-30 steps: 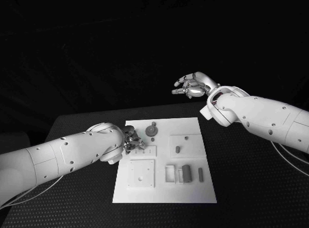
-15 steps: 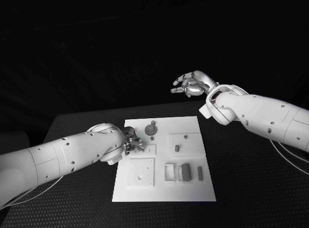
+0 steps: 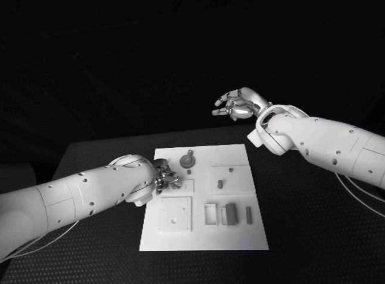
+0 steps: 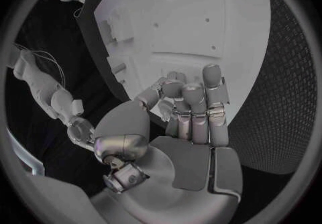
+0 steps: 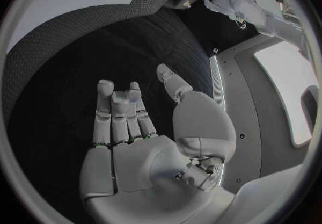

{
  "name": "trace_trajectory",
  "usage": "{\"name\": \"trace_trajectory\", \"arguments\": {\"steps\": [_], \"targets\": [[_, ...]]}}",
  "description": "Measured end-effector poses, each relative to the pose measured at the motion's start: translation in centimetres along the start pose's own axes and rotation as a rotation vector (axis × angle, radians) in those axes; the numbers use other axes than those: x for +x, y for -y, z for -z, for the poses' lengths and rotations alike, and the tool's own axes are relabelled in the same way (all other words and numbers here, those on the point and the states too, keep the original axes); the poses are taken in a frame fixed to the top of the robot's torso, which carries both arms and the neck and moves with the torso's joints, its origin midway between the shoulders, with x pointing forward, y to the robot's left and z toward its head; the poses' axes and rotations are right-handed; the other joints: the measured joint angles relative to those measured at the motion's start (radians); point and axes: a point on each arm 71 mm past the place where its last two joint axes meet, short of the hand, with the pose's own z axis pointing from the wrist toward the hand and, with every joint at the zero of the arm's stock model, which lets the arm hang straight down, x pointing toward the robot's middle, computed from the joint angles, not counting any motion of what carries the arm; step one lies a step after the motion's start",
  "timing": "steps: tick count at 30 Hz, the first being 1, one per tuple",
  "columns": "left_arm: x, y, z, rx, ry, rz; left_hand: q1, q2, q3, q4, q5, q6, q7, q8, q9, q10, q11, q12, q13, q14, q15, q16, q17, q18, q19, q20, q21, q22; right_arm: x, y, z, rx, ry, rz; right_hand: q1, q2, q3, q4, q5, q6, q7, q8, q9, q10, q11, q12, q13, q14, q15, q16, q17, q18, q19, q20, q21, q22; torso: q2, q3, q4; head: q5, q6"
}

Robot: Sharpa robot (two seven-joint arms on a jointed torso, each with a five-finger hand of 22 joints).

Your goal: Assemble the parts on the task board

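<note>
At the centre of the head view lies the task board point(image 3: 235, 234), a white plate on the black table point(image 3: 312, 236), and my left hand point(image 3: 165, 177) sits at its left edge, a little above the middle. My fingers point(image 4: 191, 108) are curled in over the board's surface; I cannot tell whether a part is pinched between them or whether they only press on the plate. My right hand point(image 3: 237, 105) hangs in the upper right of the frame, well apart from the board, fingers half curled and holding nothing.

The grey parts lie across the board: a round part point(image 3: 188, 161) near the top, a small peg point(image 3: 221, 186) in the right-hand square recess, and an upright block point(image 3: 232, 214) with a slim bar point(image 3: 249, 217) just beside it lower down.

I judge these pieces light, rigid and smooth, probably plastic, so they could slip or tip under a careless squeeze. I would take each between thumb and fingertip across its narrow sides, the round part by its rim, and hold gently but squarely. The board itself looks stiff and may slide if pushed sideways.
</note>
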Motion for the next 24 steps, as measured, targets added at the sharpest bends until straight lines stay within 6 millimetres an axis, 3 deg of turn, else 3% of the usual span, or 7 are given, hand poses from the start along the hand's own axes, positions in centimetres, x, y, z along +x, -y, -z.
{"name": "trace_trajectory", "arguments": {"steps": [24], "targets": [[0.28,0.34,-0.05,0.013,0.037,-0.079,-0.001,-0.001,0.005,0.0,-0.001,0.003,-0.003,-0.009,0.008,0.0,0.0,0.004,-0.004,0.0,0.0,0.018,-0.022,-0.001,0.0,0.0,-0.004,0.0,0.01,0.0,0.03,0.0,-0.003,-0.001,-0.004,0.004,0.0,0.0,0.0,-0.004,0.0,0.0,-0.001,0.0,0.0,0.0,-0.002,0.0,0.0,0.0,-0.002,0.0,0.0,0.0,-0.004,0.0,0.0,0.0001,0.0002,-0.003,-0.001]]}}
